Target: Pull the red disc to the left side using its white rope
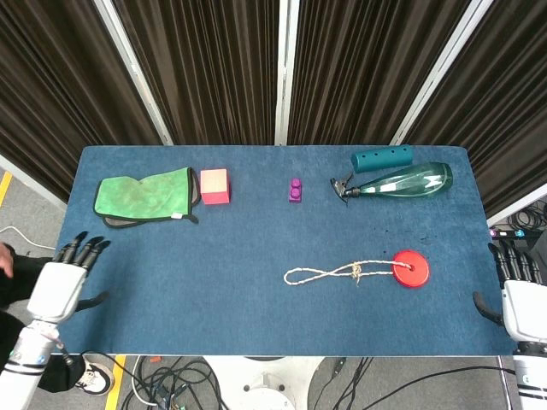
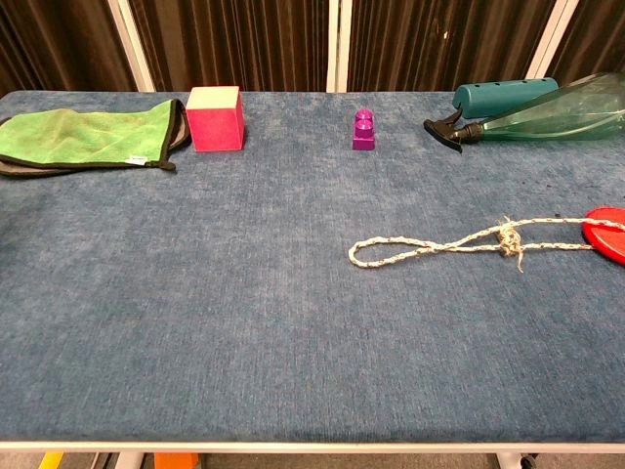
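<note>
Rope [image 1: 338,274] trails left from the red disc [image 1: 411,267] at the worktop's [image 1: 214,282] right; bring your empty, spread left hand [image 1: 60,286] to its looped end, pinch, then draw left.

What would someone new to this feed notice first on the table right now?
Probably the red disc on the right of the blue table, with its white rope trailing left in a knotted loop toward the middle. Next, the bright green cloth at the far left beside a pink cube, and the green spray bottle lying on its side at the far right. Both the left hand and right hand wait empty at the table's edges.
</note>
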You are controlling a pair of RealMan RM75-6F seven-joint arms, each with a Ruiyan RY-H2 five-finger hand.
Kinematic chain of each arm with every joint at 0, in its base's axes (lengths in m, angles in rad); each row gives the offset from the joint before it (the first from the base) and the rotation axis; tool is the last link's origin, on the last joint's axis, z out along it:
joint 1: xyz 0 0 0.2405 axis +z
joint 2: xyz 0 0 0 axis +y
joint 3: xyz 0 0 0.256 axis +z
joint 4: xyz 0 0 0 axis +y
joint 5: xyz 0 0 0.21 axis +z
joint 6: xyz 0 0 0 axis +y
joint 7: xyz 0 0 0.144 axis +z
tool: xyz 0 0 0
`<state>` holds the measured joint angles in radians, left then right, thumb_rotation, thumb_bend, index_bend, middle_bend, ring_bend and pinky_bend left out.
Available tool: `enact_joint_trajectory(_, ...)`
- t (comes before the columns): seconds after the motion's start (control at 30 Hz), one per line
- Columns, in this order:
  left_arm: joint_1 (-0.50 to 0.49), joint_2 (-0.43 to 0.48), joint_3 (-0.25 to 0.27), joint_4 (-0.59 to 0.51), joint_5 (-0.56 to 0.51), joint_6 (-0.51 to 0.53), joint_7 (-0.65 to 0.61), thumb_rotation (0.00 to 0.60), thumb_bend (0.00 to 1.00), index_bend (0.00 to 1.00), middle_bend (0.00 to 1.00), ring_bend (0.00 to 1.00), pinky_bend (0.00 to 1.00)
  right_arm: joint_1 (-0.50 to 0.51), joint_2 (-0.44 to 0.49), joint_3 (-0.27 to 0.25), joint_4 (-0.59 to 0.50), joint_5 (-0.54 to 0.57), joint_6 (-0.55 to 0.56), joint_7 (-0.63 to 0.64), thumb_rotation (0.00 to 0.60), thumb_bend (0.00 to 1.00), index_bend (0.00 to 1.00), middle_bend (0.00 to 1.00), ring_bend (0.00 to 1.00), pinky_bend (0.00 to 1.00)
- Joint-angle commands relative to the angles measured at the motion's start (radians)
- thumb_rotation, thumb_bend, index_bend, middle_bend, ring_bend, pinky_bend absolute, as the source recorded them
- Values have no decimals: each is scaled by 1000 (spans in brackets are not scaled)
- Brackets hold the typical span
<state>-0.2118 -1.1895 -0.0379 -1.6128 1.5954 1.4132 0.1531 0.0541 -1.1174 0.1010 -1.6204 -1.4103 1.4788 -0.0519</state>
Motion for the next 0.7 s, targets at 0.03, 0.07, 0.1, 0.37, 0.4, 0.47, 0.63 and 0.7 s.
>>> enact_joint_trajectory(0.03, -86, -21, -14, -39, 42, -94, -14, 600, 117, 154, 135, 43, 212, -5, 5, 1, 8, 5, 6, 4, 600, 228, 0, 0, 0, 0)
enact_joint_trajectory(0.07, -111, -31, -18, -45, 51, -123, -19, 600, 117, 154, 135, 43, 212, -7, 6, 3, 12, 10, 6, 8, 600, 229, 0, 0, 0, 0)
enact_joint_trajectory(0.1, -147, -50, -23, -50, 61, -164, -27, 600, 117, 154, 135, 43, 212, -9, 6, 5, 16, 18, 5, 14, 600, 229, 0, 0, 0, 0)
enact_joint_trajectory(0.37, -384, -239, -77, 35, 55, -432, -92, 600, 132, 154, 135, 43, 212, -17, 3, 3, 40, 28, 0, 43, 600, 229, 0, 0, 0, 0)
enact_joint_trajectory(0.4, -416, -271, -86, 61, 45, -466, -108, 600, 137, 154, 135, 43, 212, -18, 4, 2, 43, 29, -1, 46, 600, 229, 0, 0, 0, 0)
enact_joint_trajectory(0.47, -460, -317, -97, 103, 33, -511, -126, 600, 143, 154, 135, 43, 212, -20, 3, 2, 47, 31, -1, 52, 600, 229, 0, 0, 0, 0)
enact_joint_trajectory(0.63, -546, -418, -115, 192, 3, -581, -148, 600, 152, 154, 135, 43, 212, -21, -2, 1, 59, 33, -7, 65, 600, 229, 0, 0, 0, 0)
enact_joint_trajectory(0.7, -572, -447, -118, 217, -9, -602, -169, 600, 156, 154, 136, 43, 212, -21, -6, 0, 66, 34, -10, 69, 600, 229, 0, 0, 0, 0)
